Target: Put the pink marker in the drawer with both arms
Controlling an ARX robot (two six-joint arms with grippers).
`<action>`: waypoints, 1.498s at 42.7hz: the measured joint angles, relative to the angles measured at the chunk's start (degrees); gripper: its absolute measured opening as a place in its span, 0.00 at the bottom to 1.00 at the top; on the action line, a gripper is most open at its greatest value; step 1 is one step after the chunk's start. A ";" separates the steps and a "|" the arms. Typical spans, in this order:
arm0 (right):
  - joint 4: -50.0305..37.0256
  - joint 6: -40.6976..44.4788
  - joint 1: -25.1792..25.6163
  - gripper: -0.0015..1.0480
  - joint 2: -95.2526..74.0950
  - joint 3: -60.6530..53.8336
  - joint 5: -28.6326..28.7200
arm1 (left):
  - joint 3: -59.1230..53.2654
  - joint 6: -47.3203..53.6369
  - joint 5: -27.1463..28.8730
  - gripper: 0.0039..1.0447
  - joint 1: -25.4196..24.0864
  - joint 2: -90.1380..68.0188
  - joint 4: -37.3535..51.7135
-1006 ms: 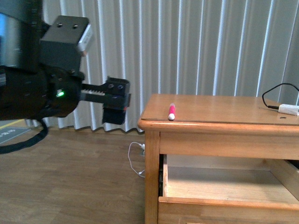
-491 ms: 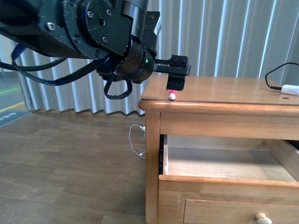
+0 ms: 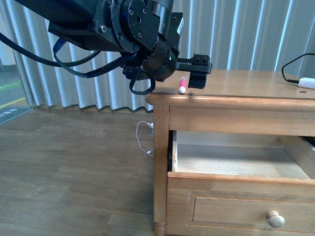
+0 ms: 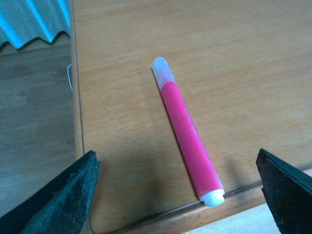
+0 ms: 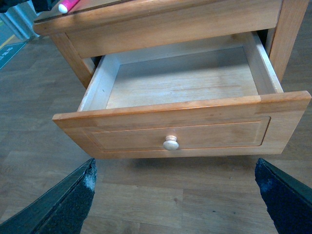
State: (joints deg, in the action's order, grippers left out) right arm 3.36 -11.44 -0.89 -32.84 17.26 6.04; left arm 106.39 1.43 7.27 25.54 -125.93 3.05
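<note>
The left gripper (image 4: 176,158) holds its fingers (image 4: 63,195) spread wide on either side of the pink marker (image 4: 187,134), apparently without touching it. The marker lies flat at the cabinet top's (image 4: 243,58) front edge. The right gripper (image 5: 174,168), also spread, hovers before the pulled-out drawer (image 5: 180,134).

The pink marker (image 4: 187,136) looks matt plastic; the drawer (image 5: 219,131) is smooth, lightly glossy wood.

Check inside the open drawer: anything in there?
Nothing visible: the drawer shows only bare wood floor in the right wrist view. Its rear end is hidden under the cabinet top. The pink marker lies on that top.
</note>
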 joint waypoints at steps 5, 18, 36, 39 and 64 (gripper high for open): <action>0.00 0.00 0.00 0.91 0.00 0.00 0.02 | 2.36 0.04 -0.57 0.94 0.28 -1.90 -1.31; 0.00 0.00 0.00 0.91 0.00 0.00 0.00 | 8.68 0.81 -0.85 0.94 0.92 -6.38 -5.86; 0.00 0.00 0.00 0.91 0.00 0.00 0.00 | 13.14 2.91 -0.83 0.52 1.51 -7.80 -12.07; 0.00 0.00 0.00 0.91 0.00 0.00 0.00 | 13.31 3.08 -0.85 0.40 1.53 -7.91 -12.24; 0.00 0.00 0.00 0.91 0.00 0.00 0.00 | -7.72 6.97 -11.28 0.14 1.38 5.66 1.33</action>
State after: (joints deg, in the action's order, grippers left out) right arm 3.36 -11.44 -0.89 -32.84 17.26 6.04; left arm 98.67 8.40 -4.01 26.92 -120.27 4.38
